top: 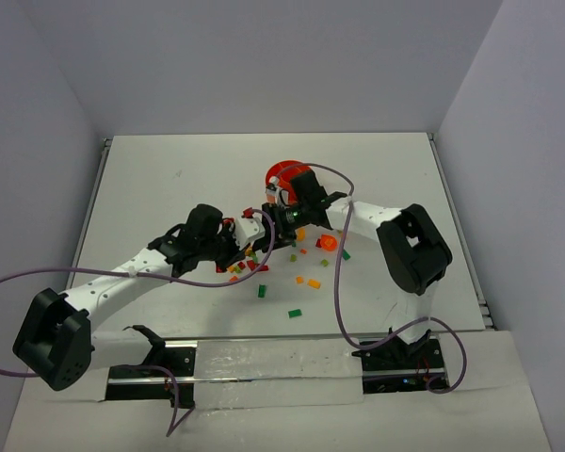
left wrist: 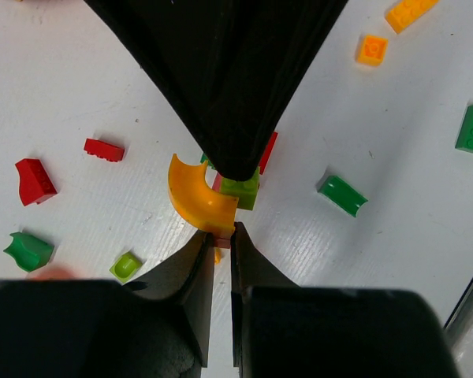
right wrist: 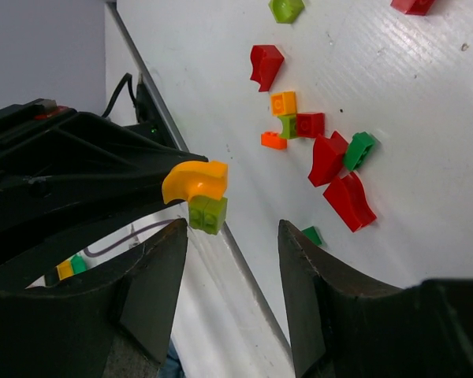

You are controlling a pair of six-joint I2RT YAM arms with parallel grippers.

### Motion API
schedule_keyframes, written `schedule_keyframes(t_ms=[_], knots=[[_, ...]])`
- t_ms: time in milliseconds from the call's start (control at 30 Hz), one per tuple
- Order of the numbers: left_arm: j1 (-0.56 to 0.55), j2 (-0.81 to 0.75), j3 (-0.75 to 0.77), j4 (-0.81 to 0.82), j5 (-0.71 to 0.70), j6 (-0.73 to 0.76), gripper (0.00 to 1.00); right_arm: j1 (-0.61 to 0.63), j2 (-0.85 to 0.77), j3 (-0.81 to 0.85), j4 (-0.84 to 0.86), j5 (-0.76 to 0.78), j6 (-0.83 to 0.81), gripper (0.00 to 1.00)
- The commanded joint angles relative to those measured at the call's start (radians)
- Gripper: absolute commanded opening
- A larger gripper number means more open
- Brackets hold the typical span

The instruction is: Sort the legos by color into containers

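**Top view.** Both arms reach to the middle of the white table (top: 169, 179). The left gripper (top: 234, 247) and the right gripper (top: 281, 224) stand close together, nose to nose. The round orange plastic bowl (top: 281, 172) sits just behind them. The right arm covers most of it, so I cannot tell what its compartments hold. Small plastic bricks (top: 313, 282) in red, green, orange and yellow lie scattered on the table around and in front of the grippers, outside the bowl.

**Left wrist view.** The left gripper's fingers are drawn narrow and pinch the lower edge of a yellow-orange curved plastic piece (left wrist: 193, 197). A lime-green plastic brick (left wrist: 243, 190) is joined to that piece. A black wedge (left wrist: 221, 71), most likely part of the right gripper, points at the brick from above.

**Right wrist view.** The right gripper's fingers are spread wide and hold nothing. The joined pair hangs at the tip of the left gripper, just beyond the gap between them.

**Assessment.** The step in hand appears to be splitting a two-colour pair before sorting it. The next move calls for the right fingers to close on the lime-green brick alone. A pull can then separate the two while the left grip holds.
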Motion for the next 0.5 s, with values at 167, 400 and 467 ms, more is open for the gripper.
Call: schedule_keyframes(t_ms=[167, 400, 467], knots=[[-0.011, 0.014, 0.045, 0.033, -0.016, 0.011, 0.00, 0.030, 0.014, 0.049, 0.013, -0.027, 0.016, 0.55], [-0.015, 0.021, 0.051, 0.039, -0.016, 0.010, 0.00, 0.042, 0.030, 0.052, 0.039, -0.057, 0.036, 0.53], [-0.015, 0.022, 0.054, 0.042, -0.015, 0.006, 0.00, 0.046, 0.040, 0.055, 0.041, -0.059, 0.042, 0.52]])
